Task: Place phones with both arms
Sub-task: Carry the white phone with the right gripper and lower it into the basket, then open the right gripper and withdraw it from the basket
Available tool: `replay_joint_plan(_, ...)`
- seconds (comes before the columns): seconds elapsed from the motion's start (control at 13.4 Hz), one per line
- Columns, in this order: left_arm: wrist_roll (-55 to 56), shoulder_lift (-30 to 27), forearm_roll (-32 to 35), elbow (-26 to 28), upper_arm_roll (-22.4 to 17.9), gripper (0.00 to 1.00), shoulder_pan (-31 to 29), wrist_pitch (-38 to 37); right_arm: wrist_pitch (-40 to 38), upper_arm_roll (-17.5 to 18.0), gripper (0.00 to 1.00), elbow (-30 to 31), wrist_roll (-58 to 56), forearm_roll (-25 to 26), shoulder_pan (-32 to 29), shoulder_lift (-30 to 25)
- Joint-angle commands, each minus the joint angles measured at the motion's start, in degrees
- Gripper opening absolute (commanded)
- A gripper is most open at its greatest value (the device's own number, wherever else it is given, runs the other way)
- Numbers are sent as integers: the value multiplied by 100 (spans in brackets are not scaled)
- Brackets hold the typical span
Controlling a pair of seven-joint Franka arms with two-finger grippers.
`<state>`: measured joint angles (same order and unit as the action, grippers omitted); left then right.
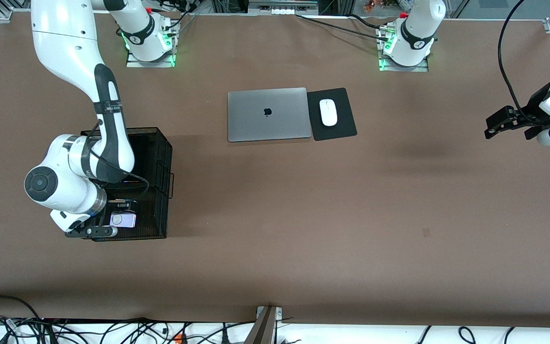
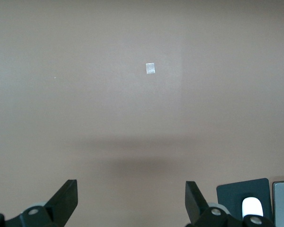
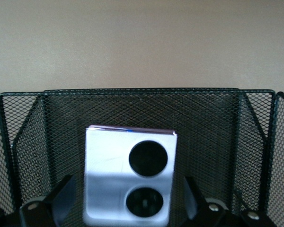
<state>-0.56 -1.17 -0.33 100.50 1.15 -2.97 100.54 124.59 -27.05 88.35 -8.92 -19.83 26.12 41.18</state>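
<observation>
The right gripper (image 1: 112, 224) hangs inside a black mesh basket (image 1: 160, 157) at the right arm's end of the brown table (image 1: 275, 215), its fingers (image 3: 61, 198) spread wide. The lilac phone (image 3: 128, 176) stands between them, its face with two black lenses toward the wrist camera. In the right wrist view a gap shows on each side of the phone, so neither finger touches it; the phone leans up against the mesh wall, in the compartment of the basket nearest the front camera. In the front view the same phone (image 1: 123, 220) shows just beside the gripper's tip, low in the basket. Whether other phones lie in the basket cannot be told, since the right arm (image 1: 108, 124) covers most of it.

The left gripper (image 1: 499, 123) hangs in the air over bare table at the left arm's end, well apart from everything else. Its fingers (image 2: 66, 198) are spread and hold nothing; only tabletop and a small pale mark (image 2: 150, 68) lie under them.

A closed grey laptop (image 1: 266, 114) rests near the middle of the table, toward the robots' bases. Touching its edge on the left arm's side is a black pad (image 1: 339, 129) with a white mouse (image 1: 328, 112) on it.
</observation>
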Motion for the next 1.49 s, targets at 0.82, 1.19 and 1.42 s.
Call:
replay_joint_plan(0.82, -84, 2, -90, -48, 26, 100, -54, -69, -2156, 399, 100, 68, 66, 988, -526, -2243)
replay_joint_plan(1.19, -84, 2, -90, -39, 26, 100, -54, -78, -2387, 2113, 100, 779, 602, 1920, -2002, -3456)
replay_joint_plan(1.42, -84, 2, -90, -48, 26, 100, -54, -69, -2570, 2458, 100, 939, 681, 2071, -2540, -3818)
